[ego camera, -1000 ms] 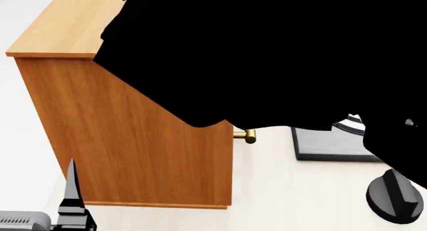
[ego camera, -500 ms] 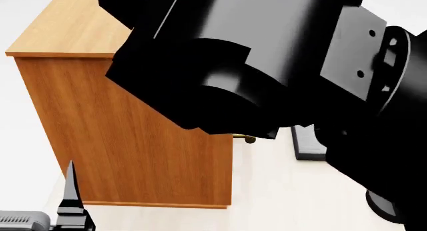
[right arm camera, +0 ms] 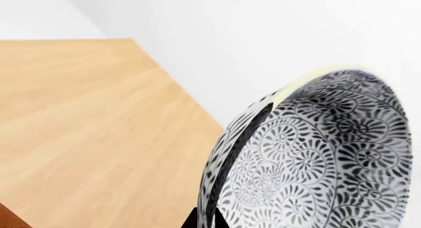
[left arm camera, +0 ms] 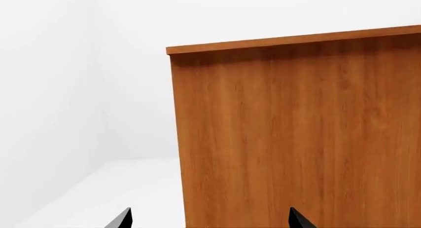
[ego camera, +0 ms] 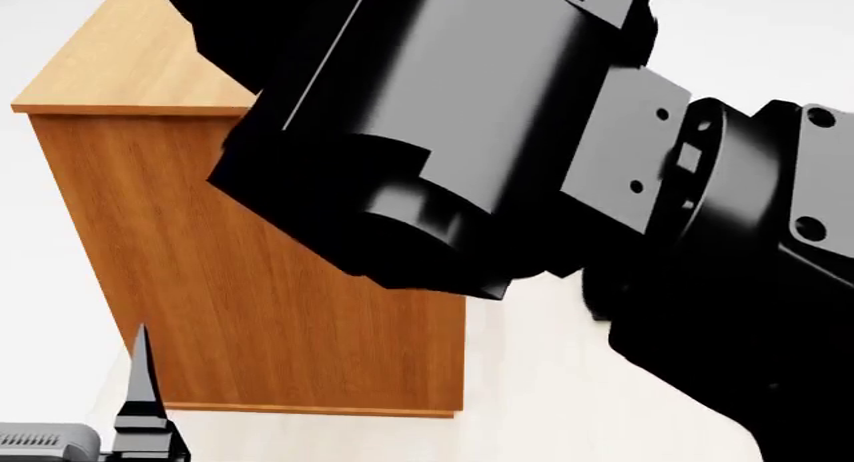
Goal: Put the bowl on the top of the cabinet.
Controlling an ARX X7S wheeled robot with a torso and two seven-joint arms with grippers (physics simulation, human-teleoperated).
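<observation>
1. You have the bowl (right arm camera: 316, 159) off its resting place and up at the height of the cabinet (ego camera: 267, 282), so the pick-up and most of the carry look done. What remains, as I judge it, is to bring the bowl fully over the flat top, level it, set it down and let go.

2. In the right wrist view the bowl hangs above the cabinet's light wooden top (right arm camera: 86, 124), tipped steeply so its patterned inside faces the camera. It is not touching the wood; the top's far edge and the white wall show behind it.

3. Your right gripper (right arm camera: 205, 219) is clamped on the bowl's rim: one dark finger (right arm camera: 240, 139) runs up the inside of the wall, the other sits outside it, with the rim pinched between them. The bowl extends away from the fingertips, out over the top.

4. From the head camera you will not see the bowl: the right arm (ego camera: 534, 162) fills most of the view and hides the near right part of the cabinet top. Rely on the wrist camera.

5. Your left gripper (left arm camera: 207, 220) is low, facing the cabinet's side panel, its two tips spread apart and holding nothing. It is well away from the bowl.
</observation>
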